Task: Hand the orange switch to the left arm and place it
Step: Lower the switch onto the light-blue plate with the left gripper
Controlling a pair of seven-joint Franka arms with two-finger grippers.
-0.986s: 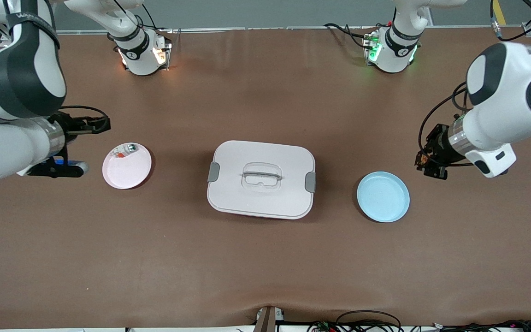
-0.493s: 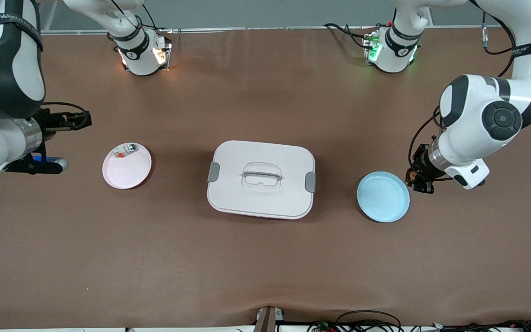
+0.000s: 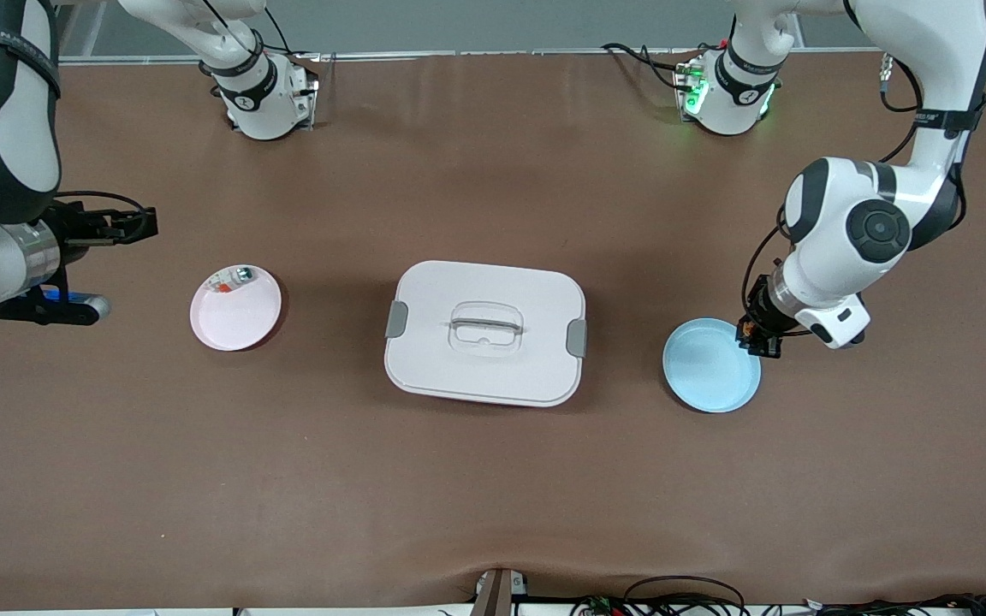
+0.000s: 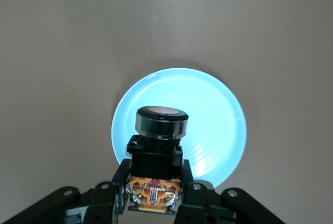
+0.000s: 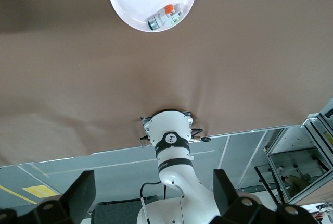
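The left claw point(image 3: 759, 338) is clamped on the orange switch point(image 4: 158, 146) and hangs over the rim of the blue plate point(image 3: 707, 370), clear of the box point(image 3: 486, 333). Only the set-down seems left. The right claw point(image 3: 121, 227), spread apart, waits over the worktop point(image 3: 493, 479) near the pink plate point(image 3: 245, 325).

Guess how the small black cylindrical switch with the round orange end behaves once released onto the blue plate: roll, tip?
The orange switch, gripped by the left gripper over the round blue plate, looks rigid and probably light. Its round head suggests it may roll if laid sideways. The plate's raised rim would likely contain it. The right gripper waits.
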